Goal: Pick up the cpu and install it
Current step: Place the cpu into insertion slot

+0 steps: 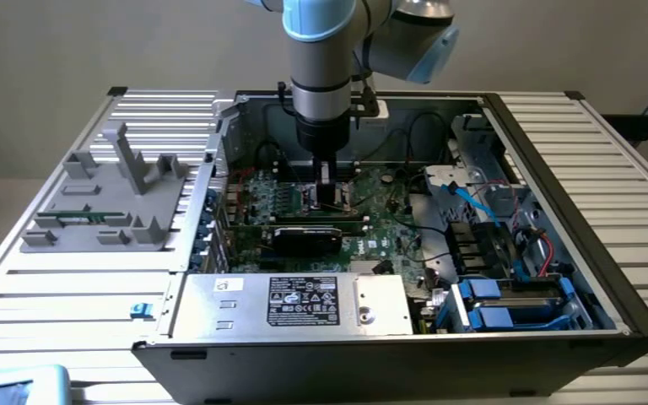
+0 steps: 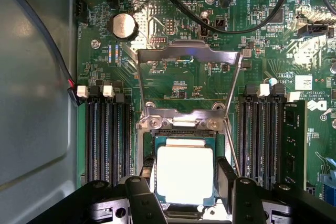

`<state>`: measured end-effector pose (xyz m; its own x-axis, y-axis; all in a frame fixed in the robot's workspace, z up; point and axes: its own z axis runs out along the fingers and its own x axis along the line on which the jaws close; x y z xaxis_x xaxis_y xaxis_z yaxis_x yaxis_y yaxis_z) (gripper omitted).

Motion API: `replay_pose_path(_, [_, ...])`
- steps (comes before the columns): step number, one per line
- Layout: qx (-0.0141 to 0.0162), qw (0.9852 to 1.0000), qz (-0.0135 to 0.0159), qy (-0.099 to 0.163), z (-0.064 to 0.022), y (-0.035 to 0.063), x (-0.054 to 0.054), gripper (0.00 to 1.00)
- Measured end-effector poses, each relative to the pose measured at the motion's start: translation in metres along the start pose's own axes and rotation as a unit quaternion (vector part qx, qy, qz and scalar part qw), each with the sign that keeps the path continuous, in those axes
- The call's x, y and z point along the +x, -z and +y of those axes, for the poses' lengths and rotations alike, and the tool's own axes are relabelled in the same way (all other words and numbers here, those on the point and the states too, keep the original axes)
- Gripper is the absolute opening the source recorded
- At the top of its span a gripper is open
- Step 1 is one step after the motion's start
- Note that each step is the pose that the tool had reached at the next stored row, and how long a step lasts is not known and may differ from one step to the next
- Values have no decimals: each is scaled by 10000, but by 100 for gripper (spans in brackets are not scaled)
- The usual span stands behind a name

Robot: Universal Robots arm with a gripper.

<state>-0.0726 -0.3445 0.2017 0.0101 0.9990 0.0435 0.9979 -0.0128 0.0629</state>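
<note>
The cpu (image 2: 185,174), a flat square chip with a shiny silver top, sits squarely over the dark socket (image 2: 184,136) on the green motherboard. My gripper (image 2: 186,178) reaches down into the open computer case (image 1: 326,198), with a black finger (image 2: 148,174) against each of two opposite sides of the chip. The jaws are closed on the cpu. The socket's metal load frame (image 2: 186,56) stands swung open behind it. I cannot tell whether the chip rests fully in the socket.
Memory slots (image 2: 107,135) flank the socket on both sides. A black expansion card (image 1: 318,236) lies just in front of the gripper, with the power supply (image 1: 290,304) nearer still. Black cables (image 2: 247,22) cross the board. A grey fixture (image 1: 110,202) stands outside on the slatted table.
</note>
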Motion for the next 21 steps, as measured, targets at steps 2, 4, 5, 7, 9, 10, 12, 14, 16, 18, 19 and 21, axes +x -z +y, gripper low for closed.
replay_pose_path(2, [0,10000,-16,2,0,0,6,55])
replay_pose_path(4, [0,10000,-45,4,0,0,14,55])
replay_pose_path(5, [0,10000,-63,5,0,-1,20,55])
replay_pose_path(7, [0,10000,-83,6,0,-1,29,55])
replay_pose_path(9, [0,10000,-84,6,0,-1,29,55])
replay_pose_path(10, [0,10000,-84,7,0,-2,28,55])
replay_pose_path(12, [-1,10000,-83,6,0,-7,29,55])
replay_pose_path(14, [-1,10000,-84,6,-1,-11,28,55])
replay_pose_path(16, [-1,10000,-84,6,-1,-16,28,55])
replay_pose_path(18, [-1,10000,-84,6,-1,-21,28,55])
replay_pose_path(19, [-1,10000,-84,6,-2,-23,28,55])
replay_pose_path(21, [-1,10000,-85,6,-2,-26,28,55])
